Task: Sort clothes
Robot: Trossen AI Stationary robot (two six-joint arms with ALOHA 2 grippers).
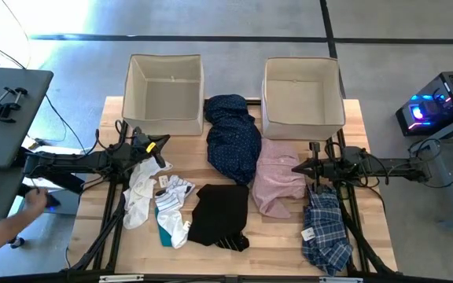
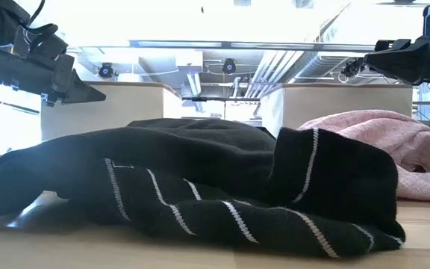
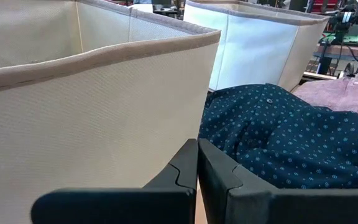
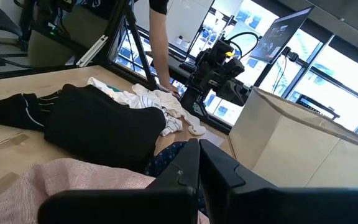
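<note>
Sorting not begun: both beige boxes (image 1: 166, 94) empty, all clothes loose on surface (image 1: 368, 236) w/ navy dotted shirt (image 1: 233, 137) betw. boxes; left hand (image 1: 160, 142) and right hand (image 1: 299, 169) clenched on nothing, hovering by garments, prob. staged for first pick.

Both arms reach inward above the table — left gripper (image 1: 162, 142) and right gripper (image 1: 297, 168) with fingers closed, empty.
</note>
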